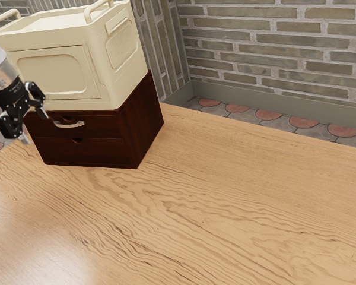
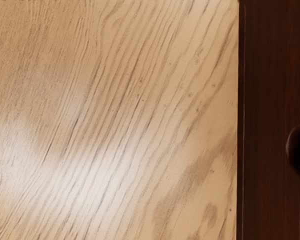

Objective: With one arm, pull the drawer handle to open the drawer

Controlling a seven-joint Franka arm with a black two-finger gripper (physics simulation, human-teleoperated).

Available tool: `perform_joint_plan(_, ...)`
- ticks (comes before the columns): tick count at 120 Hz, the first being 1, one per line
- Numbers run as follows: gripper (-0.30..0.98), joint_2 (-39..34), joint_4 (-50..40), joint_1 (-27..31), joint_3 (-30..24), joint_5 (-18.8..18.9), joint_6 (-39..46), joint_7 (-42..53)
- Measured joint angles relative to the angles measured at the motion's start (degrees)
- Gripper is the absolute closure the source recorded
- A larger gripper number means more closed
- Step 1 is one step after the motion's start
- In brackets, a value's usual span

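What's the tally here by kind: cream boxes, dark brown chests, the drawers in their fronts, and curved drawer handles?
Cream box: 1
Dark brown chest: 1
Drawers: 2
Curved drawer handle: 1
Total: 5

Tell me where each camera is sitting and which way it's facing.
Exterior view: sits at the arm's side, looking down across the table to the brick wall, with the cream box on the dark drawers; the arm's end and open gripper show at the exterior view's left.
Wrist view: rides on the arm's hand, looking down at the table and the drawers' front.
Shared: the table and the lower drawer's front with its notch.
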Motion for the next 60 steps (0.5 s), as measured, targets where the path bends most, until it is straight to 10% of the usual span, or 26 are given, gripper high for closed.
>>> perform_joint_plan(60,0.00,1.1,-2.9,-4.7,0.3,0.1,7.2,-4.3)
